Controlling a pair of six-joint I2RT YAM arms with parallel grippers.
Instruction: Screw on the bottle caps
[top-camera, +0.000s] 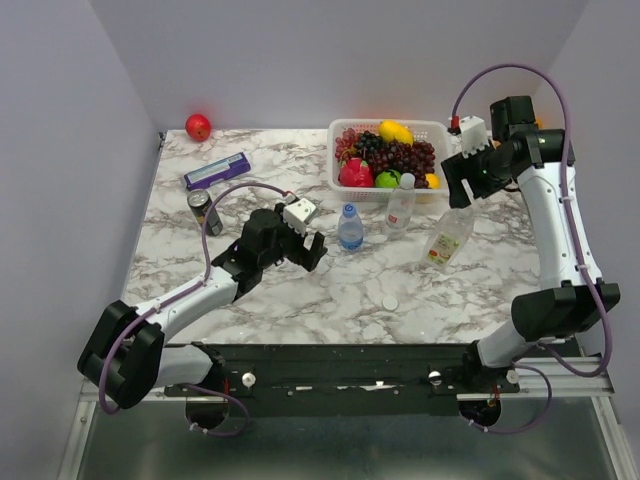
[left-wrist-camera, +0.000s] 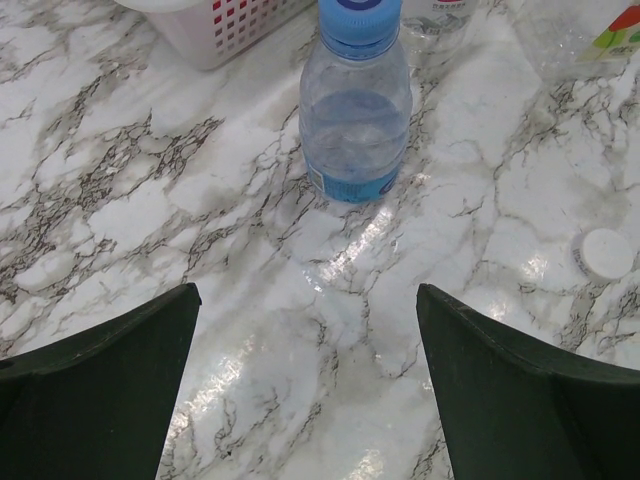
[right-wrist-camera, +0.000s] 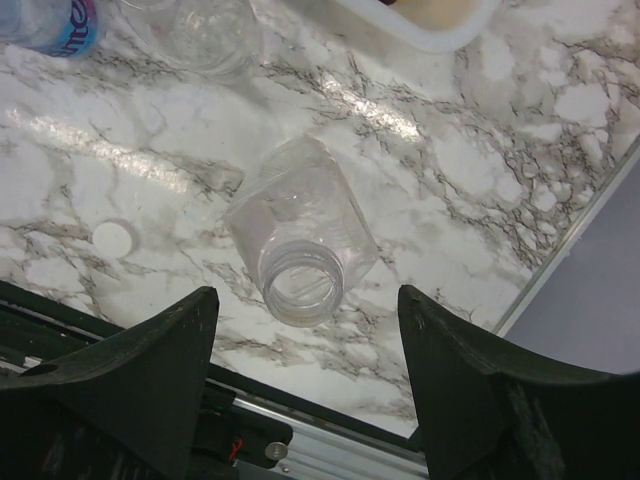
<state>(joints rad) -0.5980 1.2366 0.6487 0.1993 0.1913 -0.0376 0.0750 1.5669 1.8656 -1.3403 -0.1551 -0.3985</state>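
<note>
The blue-labelled bottle (top-camera: 350, 228) stands mid-table with a blue cap (left-wrist-camera: 358, 20) on it; it also shows in the left wrist view (left-wrist-camera: 355, 120). My left gripper (top-camera: 305, 245) (left-wrist-camera: 305, 295) is open and empty, just left of it and apart from it. The plain bottle (top-camera: 400, 208) stands by the basket and seems to carry a white cap. The yellow-green-labelled bottle (top-camera: 448, 238) (right-wrist-camera: 300, 250) stands with its mouth open and uncapped. My right gripper (top-camera: 465, 185) (right-wrist-camera: 305, 295) is open and empty above it. A loose white cap (top-camera: 390, 302) (left-wrist-camera: 607, 252) (right-wrist-camera: 114, 238) lies on the marble.
A white basket (top-camera: 440, 128) of fruit stands at the back behind the bottles. A dark drink can (top-camera: 205, 210), a purple box (top-camera: 217, 171) and a red fruit (top-camera: 198, 126) are at the back left. The table's right edge (right-wrist-camera: 570, 240) is close to the open bottle.
</note>
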